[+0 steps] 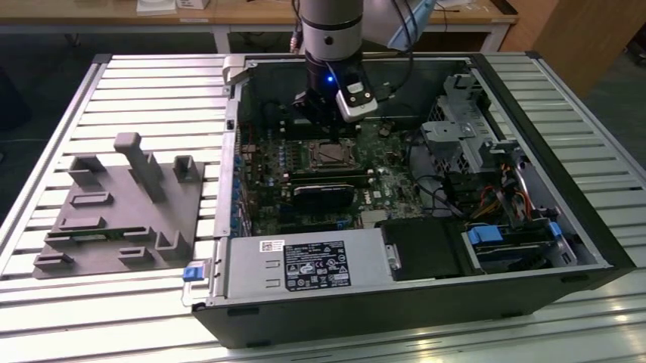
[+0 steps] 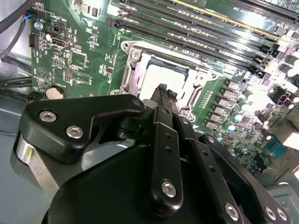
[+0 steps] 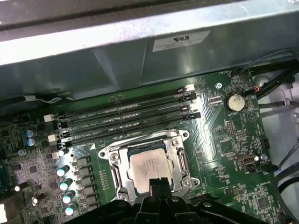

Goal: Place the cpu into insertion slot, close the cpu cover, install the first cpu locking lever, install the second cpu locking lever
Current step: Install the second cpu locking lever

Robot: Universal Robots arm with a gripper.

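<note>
Slatted metal bench (image 1: 424, 340) carries an open computer case (image 1: 565, 227), and behind it a wooden table runs along the room. Inside the case we see the fingers (image 2: 163, 95) drawn together into one narrow black tip, with nothing between them, poised just above the near edge of the chip; the same closed tip shows in the first wrist view (image 3: 156, 186).

Directly under that tip lies the cpu (image 3: 148, 167), its pale metal top flat and square inside the insertion slot (image 3: 117, 173) on the green circuit board (image 3: 233, 135). The cpu cover (image 3: 180, 161) appears to lie down around the chip, its window framing the pale top, though we cannot tell whether it is fully flat. We cannot make out the locking levers clearly.

Outward from the socket, at about twelve o'clock in the first wrist view, run the long black memory slots (image 3: 126, 116); a round coin battery (image 3: 234, 101) sits at about two o'clock. In the exterior view the arm (image 1: 331, 38) drops into the case at twelve o'clock, a grey fixture block (image 1: 121, 208) rests at nine o'clock.

We judge the placing done and the cover or lever step in hand; the next move calls for a precise, gentle press.
</note>
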